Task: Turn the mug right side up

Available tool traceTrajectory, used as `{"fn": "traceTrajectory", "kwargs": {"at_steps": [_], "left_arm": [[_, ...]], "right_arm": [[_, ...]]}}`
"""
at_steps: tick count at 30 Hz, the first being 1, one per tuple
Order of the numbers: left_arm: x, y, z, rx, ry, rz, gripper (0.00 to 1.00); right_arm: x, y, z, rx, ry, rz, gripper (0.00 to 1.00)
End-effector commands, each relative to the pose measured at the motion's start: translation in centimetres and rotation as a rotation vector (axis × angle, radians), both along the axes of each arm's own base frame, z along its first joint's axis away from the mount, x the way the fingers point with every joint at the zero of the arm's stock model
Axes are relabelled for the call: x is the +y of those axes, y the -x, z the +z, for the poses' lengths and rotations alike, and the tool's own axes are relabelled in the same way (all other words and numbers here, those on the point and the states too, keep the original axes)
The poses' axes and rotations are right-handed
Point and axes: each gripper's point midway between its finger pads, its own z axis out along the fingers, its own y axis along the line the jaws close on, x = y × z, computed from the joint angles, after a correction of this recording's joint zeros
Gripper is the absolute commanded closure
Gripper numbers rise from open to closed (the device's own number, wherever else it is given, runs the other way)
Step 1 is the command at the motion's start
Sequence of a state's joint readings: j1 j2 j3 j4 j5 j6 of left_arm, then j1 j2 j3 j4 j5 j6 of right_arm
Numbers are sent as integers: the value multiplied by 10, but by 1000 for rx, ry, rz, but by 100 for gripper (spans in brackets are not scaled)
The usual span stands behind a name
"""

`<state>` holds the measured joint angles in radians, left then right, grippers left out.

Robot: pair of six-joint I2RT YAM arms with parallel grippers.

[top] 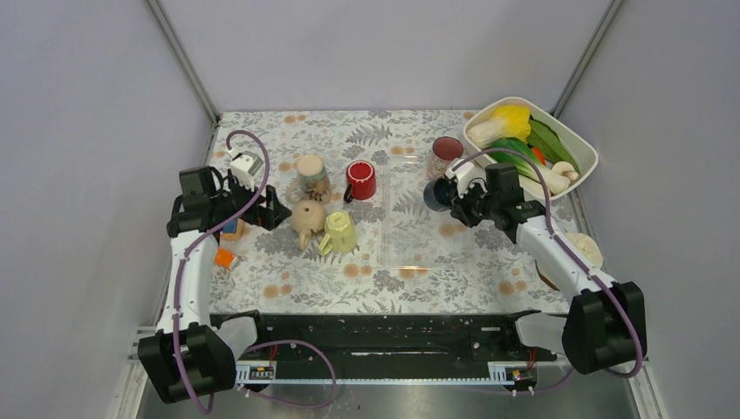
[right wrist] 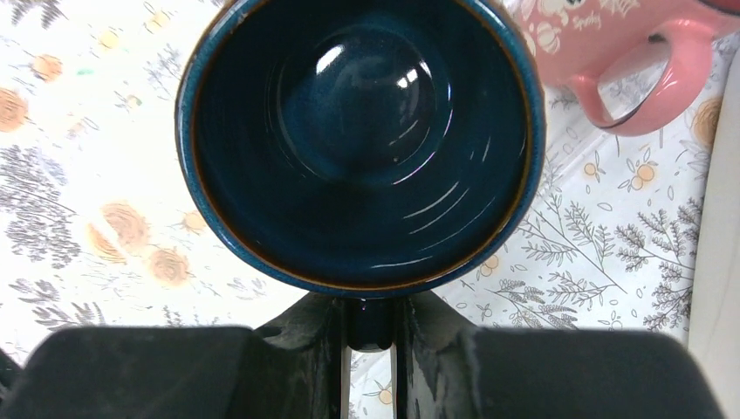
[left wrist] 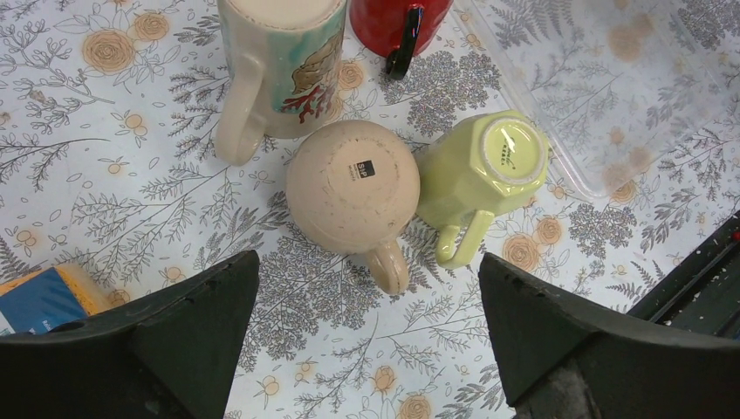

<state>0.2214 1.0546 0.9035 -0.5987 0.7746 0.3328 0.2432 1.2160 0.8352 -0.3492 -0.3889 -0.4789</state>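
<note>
My right gripper [right wrist: 370, 319] is shut on the handle of a dark blue mug [right wrist: 359, 131], whose open mouth faces the wrist camera. In the top view that mug [top: 434, 194] sits just left of the right gripper [top: 458, 202], right of the table's middle. My left gripper [left wrist: 368, 262] is open and empty above a beige mug [left wrist: 353, 183] and a yellow-green mug [left wrist: 484, 166], both bottom up. In the top view the left gripper [top: 275, 209] is just left of them.
A tall cream mug with a coral picture [left wrist: 279, 61] and a red mug [left wrist: 397, 22] stand behind them. A pink mug [right wrist: 611, 44] is near the blue one. A clear tray [top: 410, 236] lies mid-table. A white bowl [top: 586, 153] of vegetables stands back right. Small blocks [top: 225, 257] lie at left.
</note>
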Motion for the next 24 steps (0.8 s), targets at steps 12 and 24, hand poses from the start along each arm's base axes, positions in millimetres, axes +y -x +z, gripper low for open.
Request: {"fn": "traceTrajectory", "kwargs": {"at_steps": [12,24], "left_arm": [[1,-5,2,-54,5,-37,1],[-1,-3,3,-62,20,-55,1]], "right_arm": [[-24,-50,-42,17,166,-24,100],[-34,-68,-58,85,237,-68,100]]}}
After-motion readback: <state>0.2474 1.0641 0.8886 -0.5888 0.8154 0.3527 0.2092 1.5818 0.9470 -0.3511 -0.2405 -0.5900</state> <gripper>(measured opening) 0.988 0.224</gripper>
